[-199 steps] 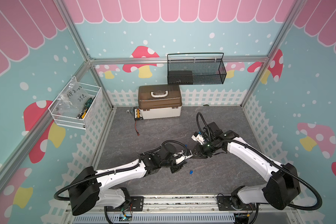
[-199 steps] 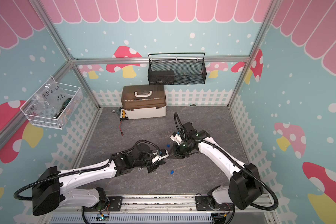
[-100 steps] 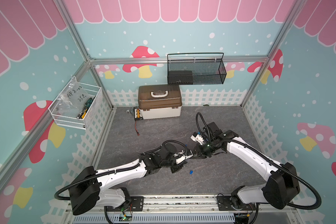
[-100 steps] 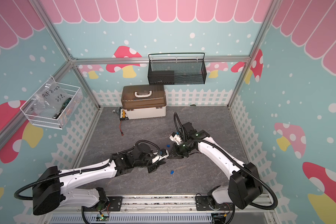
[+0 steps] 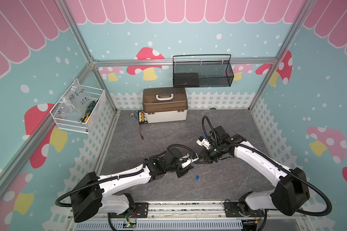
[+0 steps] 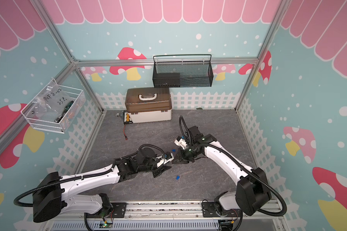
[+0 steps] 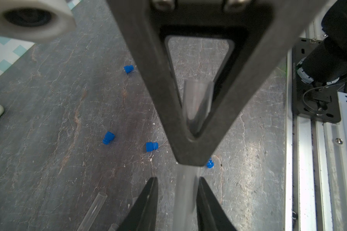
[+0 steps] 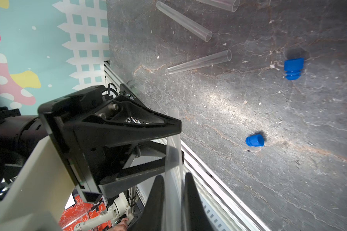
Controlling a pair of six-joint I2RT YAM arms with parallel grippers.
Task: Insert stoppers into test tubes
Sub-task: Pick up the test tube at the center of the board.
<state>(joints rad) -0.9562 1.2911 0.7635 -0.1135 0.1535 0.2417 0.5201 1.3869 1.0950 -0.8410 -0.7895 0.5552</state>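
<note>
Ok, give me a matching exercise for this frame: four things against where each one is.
1 raised test tube
2 blue stopper
3 brown-lidded case
4 black mesh basket

a hung on the back wall
b loose on the grey floor
c clamped in the right jaws
d standing by the back fence

Pairs: 1-c, 2-b, 3-d, 4-a

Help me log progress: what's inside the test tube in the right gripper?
No stopper: the test tube held by the right gripper looks clear and empty at its open mouth. Four blue stoppers lie loose on the table. The stretch between the gripper's fingers is covered.
</note>
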